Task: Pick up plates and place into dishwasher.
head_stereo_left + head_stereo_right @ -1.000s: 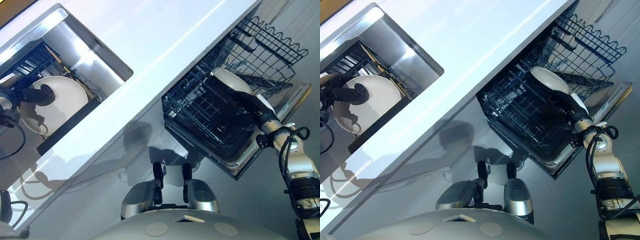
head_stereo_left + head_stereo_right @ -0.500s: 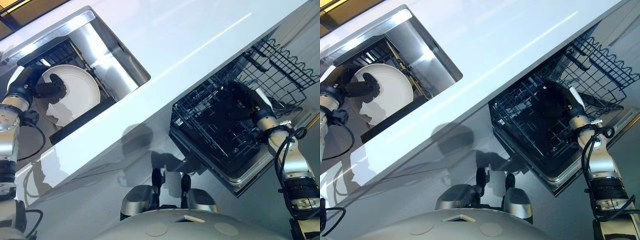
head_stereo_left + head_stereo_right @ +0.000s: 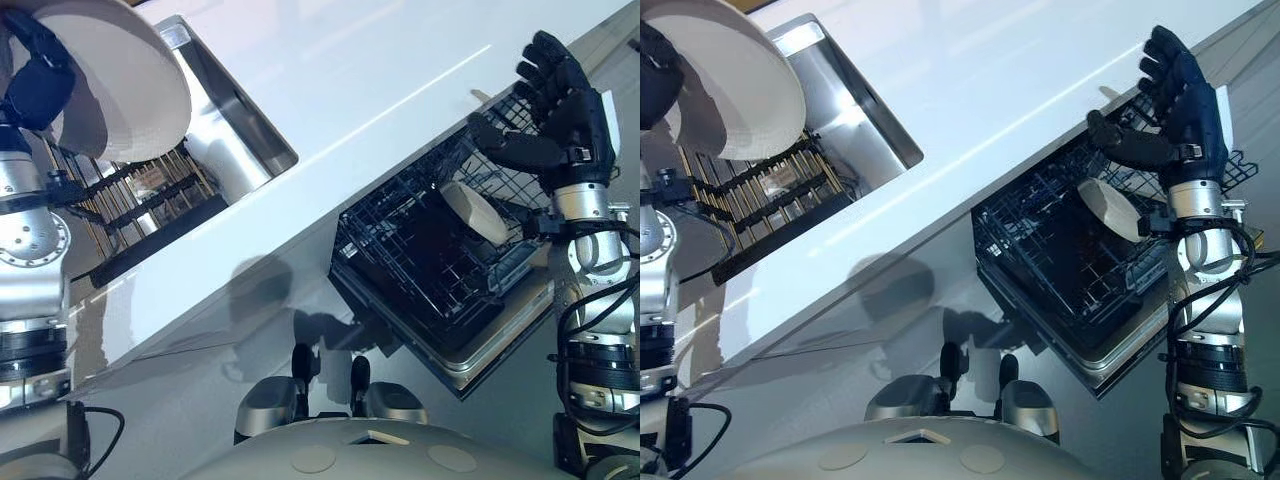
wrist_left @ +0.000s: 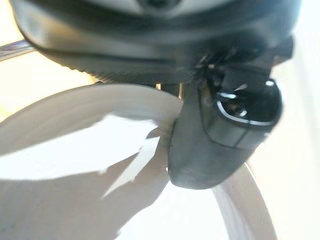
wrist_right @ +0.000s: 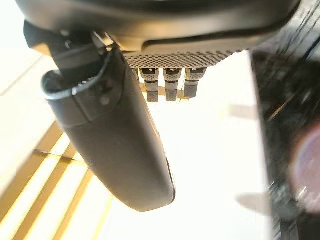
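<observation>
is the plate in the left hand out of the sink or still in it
Out. The left hand holds the plate raised above the sink, clear of the rack inside; its thumb presses the plate's face in the wrist view.

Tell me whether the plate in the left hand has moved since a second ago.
Yes. The plate, gripped by the left hand, has risen out of the sink; it now sits above the sink's rim.

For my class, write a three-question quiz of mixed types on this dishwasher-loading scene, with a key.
1. True or false: the left hand grips a round white plate raised above the steel sink.
2. The right hand is: A open, B shut on a plate, C hidden.
3. Fill in: a second white plate stands in the dark wire ____ rack.

Key: 1 true; 2 A; 3 dishwasher.
</observation>
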You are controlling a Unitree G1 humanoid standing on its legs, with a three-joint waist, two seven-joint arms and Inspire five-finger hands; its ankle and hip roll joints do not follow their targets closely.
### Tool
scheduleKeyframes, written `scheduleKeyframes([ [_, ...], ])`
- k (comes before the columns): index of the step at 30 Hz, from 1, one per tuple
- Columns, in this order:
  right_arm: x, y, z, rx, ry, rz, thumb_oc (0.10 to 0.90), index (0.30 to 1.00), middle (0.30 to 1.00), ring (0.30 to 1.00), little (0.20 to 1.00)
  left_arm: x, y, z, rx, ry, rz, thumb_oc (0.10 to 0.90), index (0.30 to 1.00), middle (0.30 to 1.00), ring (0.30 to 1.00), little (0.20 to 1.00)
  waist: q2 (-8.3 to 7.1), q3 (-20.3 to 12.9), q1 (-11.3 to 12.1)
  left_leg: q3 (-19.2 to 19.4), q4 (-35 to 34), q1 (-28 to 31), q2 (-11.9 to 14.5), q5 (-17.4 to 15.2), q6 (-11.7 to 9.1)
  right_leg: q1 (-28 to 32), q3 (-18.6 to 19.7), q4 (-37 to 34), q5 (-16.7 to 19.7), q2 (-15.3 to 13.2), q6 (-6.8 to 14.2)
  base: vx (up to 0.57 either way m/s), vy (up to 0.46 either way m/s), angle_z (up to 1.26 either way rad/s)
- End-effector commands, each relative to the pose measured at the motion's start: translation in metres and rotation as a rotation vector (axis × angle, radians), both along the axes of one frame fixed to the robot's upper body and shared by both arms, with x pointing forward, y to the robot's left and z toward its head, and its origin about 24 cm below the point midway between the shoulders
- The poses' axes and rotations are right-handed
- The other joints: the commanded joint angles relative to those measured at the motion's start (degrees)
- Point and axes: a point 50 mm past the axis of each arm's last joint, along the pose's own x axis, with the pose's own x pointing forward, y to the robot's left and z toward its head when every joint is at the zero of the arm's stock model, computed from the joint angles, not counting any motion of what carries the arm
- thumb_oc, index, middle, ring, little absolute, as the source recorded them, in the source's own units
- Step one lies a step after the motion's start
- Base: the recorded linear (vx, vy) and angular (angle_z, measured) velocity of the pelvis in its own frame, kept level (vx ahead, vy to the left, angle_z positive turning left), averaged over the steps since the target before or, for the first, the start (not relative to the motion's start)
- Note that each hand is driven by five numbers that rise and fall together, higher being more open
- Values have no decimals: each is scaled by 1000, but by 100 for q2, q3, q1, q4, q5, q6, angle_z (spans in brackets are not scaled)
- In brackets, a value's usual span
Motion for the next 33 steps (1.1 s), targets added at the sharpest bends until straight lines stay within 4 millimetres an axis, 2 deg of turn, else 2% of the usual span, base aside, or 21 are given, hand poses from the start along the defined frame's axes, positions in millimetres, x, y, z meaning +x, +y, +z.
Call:
scheduleKeyframes([
  [1, -8, 28, 37, -13, -216, 166, 800, 900, 900, 900, 900, -10, -12, 21, 101, -233, 24, 100, 300, 300, 300, 200, 141, -1407, -24, 144, 110, -98, 166, -465, -297, -529, -21, 660, -522, 409, 11, -20, -68, 0],
  [8, -10, 71, 60, 34, -323, 384, 800, 900, 900, 900, 900, -4, -48, 35, 163, -394, -29, 100, 300, 300, 300, 200, 141, -1479, -26, 230, 163, -103, 195, -477, -364, -502, -112, 590, -472, 422, -5, -7, -54, -1],
  [14, -12, 103, 68, 83, -337, 573, 800, 900, 900, 900, 900, 4, -80, 41, 202, -437, -125, 100, 300, 300, 300, 200, 160, -1517, -56, 258, 168, -80, 206, -494, -371, -496, -129, 622, -492, 430, -11, 4, -11, -1],
  [21, -9, 138, 65, 125, -288, 720, 800, 900, 900, 900, 900, 22, -121, 31, 204, -371, -256, 100, 300, 300, 300, 200, 169, -1545, -116, 275, 174, -17, 196, -531, -336, -467, -78, 635, -492, 435, 7, 13, -11, -3],
  [28, -4, 159, 54, 158, -213, 769, 800, 900, 900, 900, 900, 32, -147, 16, 160, -289, -368, 100, 300, 300, 300, 200, 174, -1524, -172, 281, 196, 32, 190, -564, -290, -462, 14, 685, -503, 462, 17, 25, -4, -4],
  [33, -1, 166, 48, 166, -169, 776, 800, 900, 900, 900, 900, 34, -159, 7, 148, -248, -422, 100, 300, 300, 300, 200, 164, -1506, -190, 282, 189, 97, 179, -617, -270, -416, 41, 697, -552, 466, 28, 49, 3, -2],
])
